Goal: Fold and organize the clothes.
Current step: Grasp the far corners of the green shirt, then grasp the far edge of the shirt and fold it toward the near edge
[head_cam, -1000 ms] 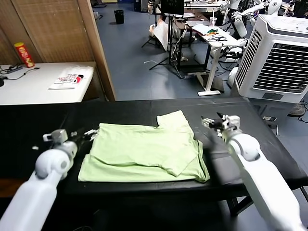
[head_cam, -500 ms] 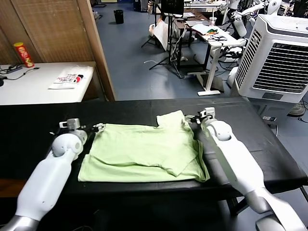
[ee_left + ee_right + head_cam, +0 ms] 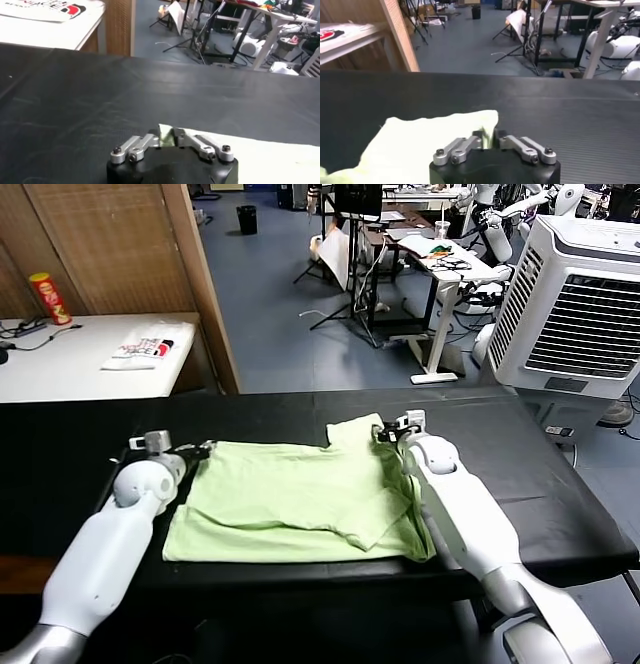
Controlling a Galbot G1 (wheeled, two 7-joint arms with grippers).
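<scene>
The pale lime-green shirt [image 3: 300, 499] lies partly folded on the black table [image 3: 80, 434]. My left gripper [image 3: 205, 448] is at the shirt's far left corner, shut on that corner [image 3: 166, 136]; the fabric shows pinched between its fingers. My right gripper [image 3: 388, 431] is at the far right corner by the sleeve, shut on the shirt's edge [image 3: 487, 132]. Both white arms reach in from the near side along the shirt's two sides.
A white table [image 3: 70, 364] at the back left holds a flat white item printed in red and black [image 3: 140, 347] and a red can [image 3: 48, 297]. A large white fan unit [image 3: 585, 294] stands at the back right. The black table's right part [image 3: 540, 454] is bare.
Both grippers moved inward onto the shirt's far corners and closed on the fabric; a few seconds ago they stood open beside the shirt.
</scene>
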